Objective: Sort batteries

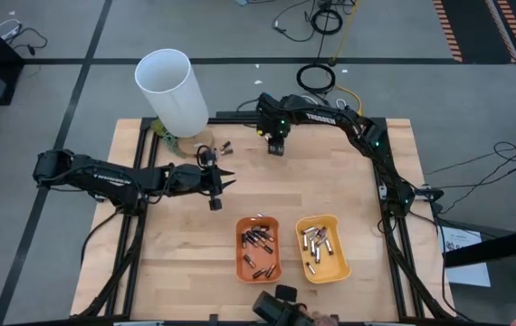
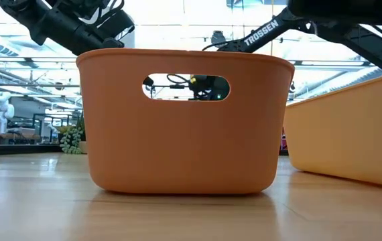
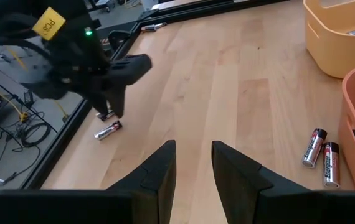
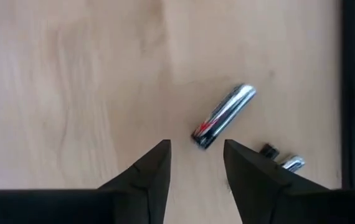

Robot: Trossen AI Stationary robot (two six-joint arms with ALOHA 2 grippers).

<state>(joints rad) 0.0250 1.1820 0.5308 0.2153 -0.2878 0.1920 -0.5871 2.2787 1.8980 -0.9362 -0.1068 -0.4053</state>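
Pale wooden tabletop (image 1: 186,263) under both arms. Left gripper (image 1: 223,182) hung mid-table, fingers apart and empty, parked clear. Right gripper (image 4: 196,163) stooped at the far edge, fingers apart, empty; silvery battery (image 4: 223,116) lay just ahead of the tips, likely next pick.

From above, the left gripper (image 1: 226,181) hovers mid-table near the white tube (image 1: 172,92); the right gripper (image 1: 276,148) hangs at the far edge. Batteries (image 1: 257,243) fill the orange tray (image 1: 258,249) and yellow tray (image 1: 322,247).
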